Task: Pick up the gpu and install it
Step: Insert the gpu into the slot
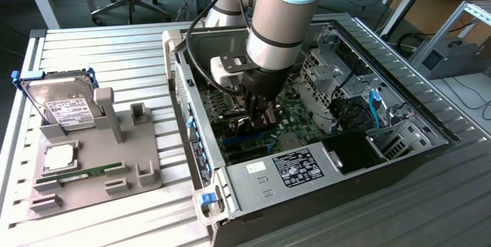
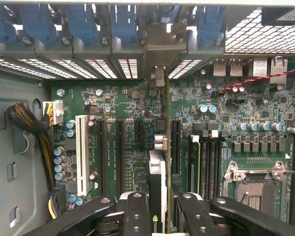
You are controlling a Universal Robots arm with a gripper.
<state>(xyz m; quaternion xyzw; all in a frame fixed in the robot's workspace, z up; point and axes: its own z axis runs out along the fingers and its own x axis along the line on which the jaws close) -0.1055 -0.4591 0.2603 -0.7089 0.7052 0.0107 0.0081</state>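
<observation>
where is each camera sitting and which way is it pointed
Exterior view: high up, off the arm, looking down on the open computer case on the slatted table; the arm reaches down into the case.
Wrist view: on the wrist, looking along the fingers at the motherboard; the gripper clamps the gpu, seen edge-on.
Shared: the gripper and the motherboard.

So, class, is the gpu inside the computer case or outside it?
Inside: the end effector holds the gpu edge-on over the motherboard slots. Fully seated: cannot tell.
</observation>
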